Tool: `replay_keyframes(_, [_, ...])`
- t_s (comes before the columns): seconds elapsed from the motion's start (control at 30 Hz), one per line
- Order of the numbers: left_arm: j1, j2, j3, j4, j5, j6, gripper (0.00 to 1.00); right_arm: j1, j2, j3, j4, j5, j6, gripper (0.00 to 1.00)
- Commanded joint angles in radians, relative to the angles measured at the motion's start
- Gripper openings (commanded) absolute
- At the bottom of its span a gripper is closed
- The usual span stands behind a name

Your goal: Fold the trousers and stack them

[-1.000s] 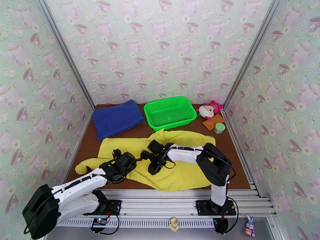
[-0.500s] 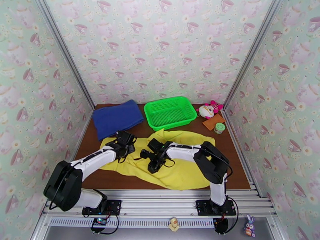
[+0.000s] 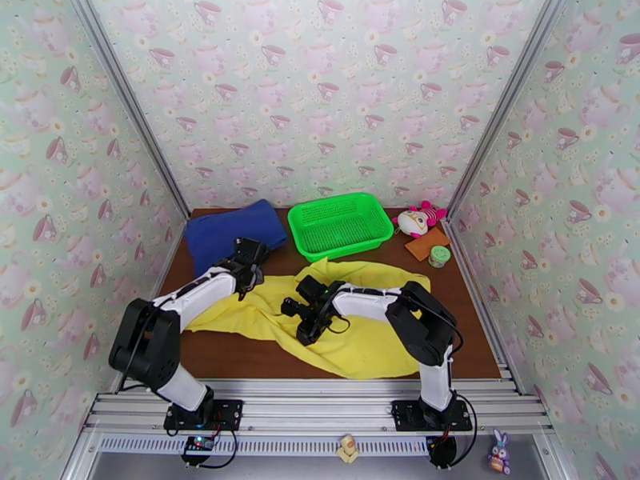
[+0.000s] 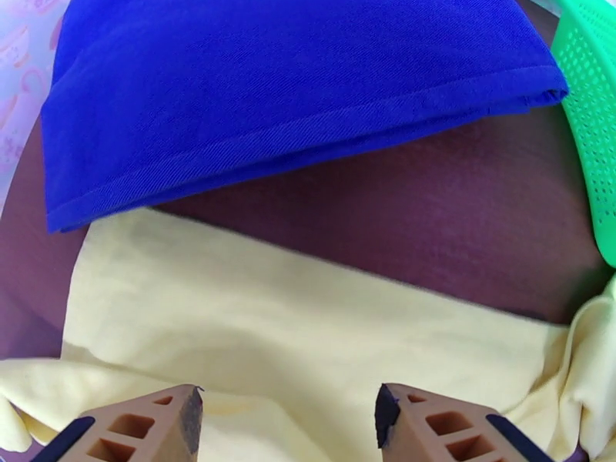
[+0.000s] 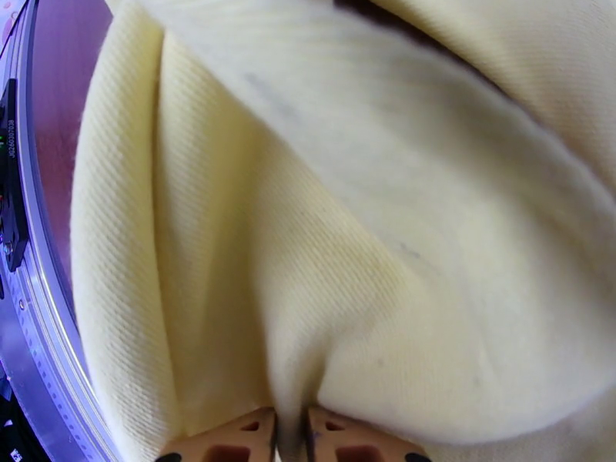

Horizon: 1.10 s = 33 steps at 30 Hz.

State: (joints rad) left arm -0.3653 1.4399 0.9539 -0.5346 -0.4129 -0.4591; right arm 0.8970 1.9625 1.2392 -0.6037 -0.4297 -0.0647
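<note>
Right wrist view: right gripper (image 5: 291, 434) pinches a trousers (image 5: 369, 248) fold; left wrist view: left gripper (image 4: 289, 413) gapes over their edge near the tabletop's (image 4: 431, 217) far-left corner. Folding step, it seems; next, left must clamp.

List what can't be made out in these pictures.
Top view: trousers partly hidden under the right arm.
Right wrist view: right gripper, fingers cut off by the bottom edge.
Left wrist view: green basket cut off by the right edge.
Top view: small jar, too small for detail.

Brown table (image 3: 240, 358): trousers (image 3: 368, 350), blue cloth (image 3: 212, 234), basket (image 3: 348, 248).
</note>
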Motion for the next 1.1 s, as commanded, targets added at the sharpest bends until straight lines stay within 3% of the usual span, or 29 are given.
replay_keyframes(0.0, [0.014, -0.207, -0.100, -0.087, 0.036, -0.064, 0.63, 0.006, -0.004, -0.022, -0.034, 0.059, -0.002, 0.18])
replay_keyframes(0.1, [0.096, -0.227, -0.158, -0.157, 0.121, -0.093, 0.64, 0.006, -0.059, -0.048, 0.002, 0.081, 0.011, 0.20])
replay_keyframes(0.2, [0.206, -0.187, -0.210, -0.054, 0.298, -0.065, 0.67, 0.006, -0.082, -0.063, 0.015, 0.075, 0.014, 0.21])
replay_keyframes(0.3, [0.251, -0.127, -0.204, 0.044, 0.373, -0.062, 0.68, 0.006, -0.055, -0.052, -0.001, 0.072, 0.007, 0.21])
replay_keyframes(0.53, [0.255, 0.015, -0.121, 0.108, 0.410, -0.090, 0.68, 0.005, -0.029, -0.040, -0.016, 0.076, 0.003, 0.21])
replay_keyframes(0.83, [0.252, 0.011, -0.159, 0.218, 0.425, -0.160, 0.66, 0.006, 0.001, -0.022, -0.033, 0.066, -0.003, 0.21])
replay_keyframes(1.03, [0.256, 0.096, -0.097, 0.200, 0.409, -0.188, 0.61, 0.006, 0.014, -0.016, -0.041, 0.067, -0.006, 0.21])
replay_keyframes(1.07, [0.258, 0.119, -0.090, 0.202, 0.422, -0.190, 0.56, 0.006, 0.015, -0.015, -0.041, 0.066, -0.006, 0.21])
